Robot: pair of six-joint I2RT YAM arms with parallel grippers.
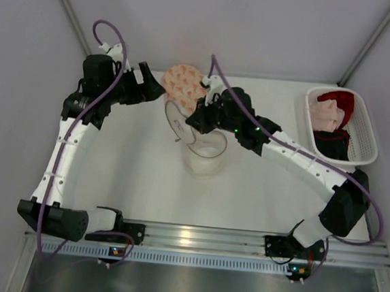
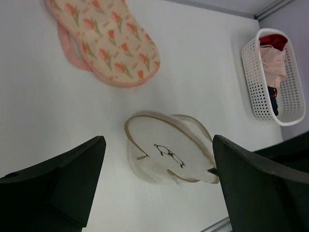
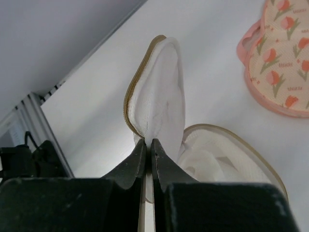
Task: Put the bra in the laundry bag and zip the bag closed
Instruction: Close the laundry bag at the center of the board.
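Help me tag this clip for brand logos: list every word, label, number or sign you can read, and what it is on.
No text can be read in any view.
bra: tiny marks beside the printed tulips, too blurred to read.
laundry bag: a dark squiggle on its flap, no legible letters.
basket: no label visible.
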